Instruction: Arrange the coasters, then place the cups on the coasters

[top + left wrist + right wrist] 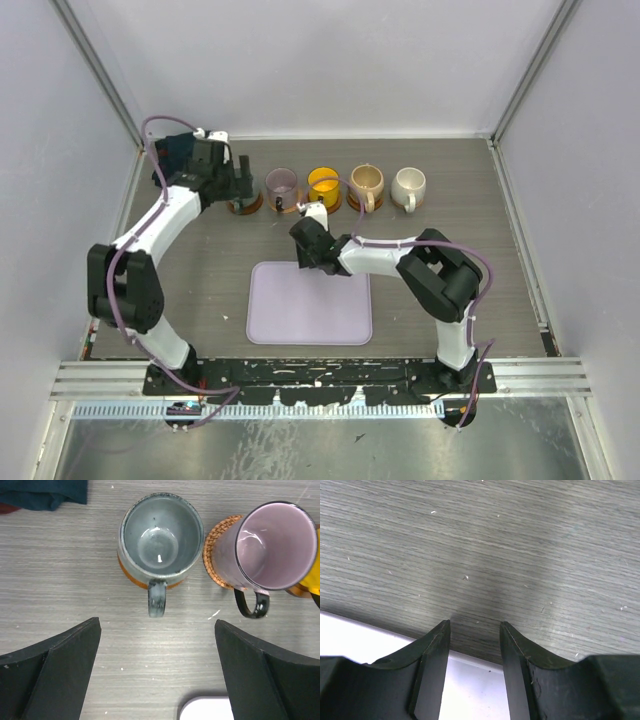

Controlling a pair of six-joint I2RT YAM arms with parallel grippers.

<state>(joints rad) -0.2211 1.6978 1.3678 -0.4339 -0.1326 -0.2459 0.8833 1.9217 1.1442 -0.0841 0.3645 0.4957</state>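
From the overhead view I saw the left gripper (240, 186) in the upper left of the frame, hanging over the left end of a row of five cups. Its jaws were spread wide and held nothing. In the left wrist view its two black fingers (55, 675) sat in the bottom corners with bare table (150, 650) and a corner of the tray between them.

Just above that gap stood the grey-green cup (160, 535), upright, its handle pointing down the frame. It sat on a brown coaster (129, 574) whose edge showed under its lower side. To its right, close but apart, the mauve cup (277, 545) stood on a woven coaster (216, 550), its dark handle also pointing down.

Overhead, the yellow cup (323, 183) came next in the row, on an orange-brown coaster (336, 203). The tan cup (366, 181) and the cream cup (408, 186) followed toward the upper right. A brown coaster showed beneath the tan cup.

In the lower centre lay the lavender tray (300, 320), flat on the table. The right gripper (306, 252) hung at its upper edge. In the right wrist view its jaws stood partly apart with nothing between them, the tray's pale edge at the lower left and wood grain above.
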